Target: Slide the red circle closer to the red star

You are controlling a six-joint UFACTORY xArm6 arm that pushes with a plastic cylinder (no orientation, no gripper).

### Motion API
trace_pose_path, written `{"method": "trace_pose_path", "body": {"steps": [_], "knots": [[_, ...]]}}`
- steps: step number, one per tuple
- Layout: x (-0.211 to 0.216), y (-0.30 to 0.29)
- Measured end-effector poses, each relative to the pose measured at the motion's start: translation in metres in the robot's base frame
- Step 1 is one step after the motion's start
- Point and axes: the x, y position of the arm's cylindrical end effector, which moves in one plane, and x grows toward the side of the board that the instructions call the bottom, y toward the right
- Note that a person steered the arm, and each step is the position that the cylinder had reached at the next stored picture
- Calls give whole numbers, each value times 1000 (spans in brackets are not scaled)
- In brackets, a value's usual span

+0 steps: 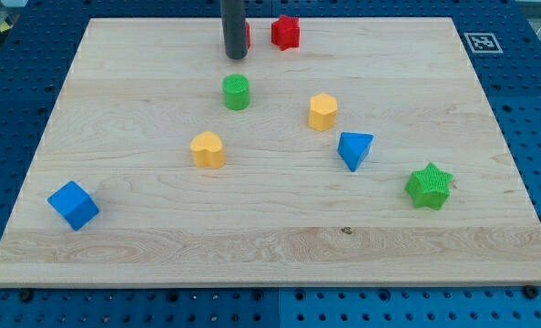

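The red star (pixel 286 32) lies near the view's top edge of the wooden board (pixel 143 255), right of centre-left. The red circle (pixel 248 35) is mostly hidden behind the dark rod; only a thin red sliver shows at the rod's right side, a short gap left of the star. My tip (pixel 236 56) rests on the board directly in front of the red circle, touching or nearly touching it. A green circle (pixel 237 92) sits just below the tip.
A yellow hexagon (pixel 322 111) and a yellow heart (pixel 208 148) lie mid-board. A blue triangle (pixel 354 149) and a green star (pixel 429 186) lie at the right. A blue cube (pixel 73 205) sits at the lower left. A marker tag (pixel 482 42) is at the top right corner.
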Motion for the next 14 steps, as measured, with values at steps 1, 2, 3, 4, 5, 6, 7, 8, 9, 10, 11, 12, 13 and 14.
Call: {"method": "trace_pose_path", "body": {"steps": [1,2,3,4,5,6,7,8,9,10,11,12,13,14], "knots": [[4,5],[10,-17],[10,-53],[-11,-57],[-31,-50],[-34,-38],[-34,-22],[-36,-8],[-37,6],[-37,11],[-37,11],[-37,11],[-31,11],[0,11]]}}
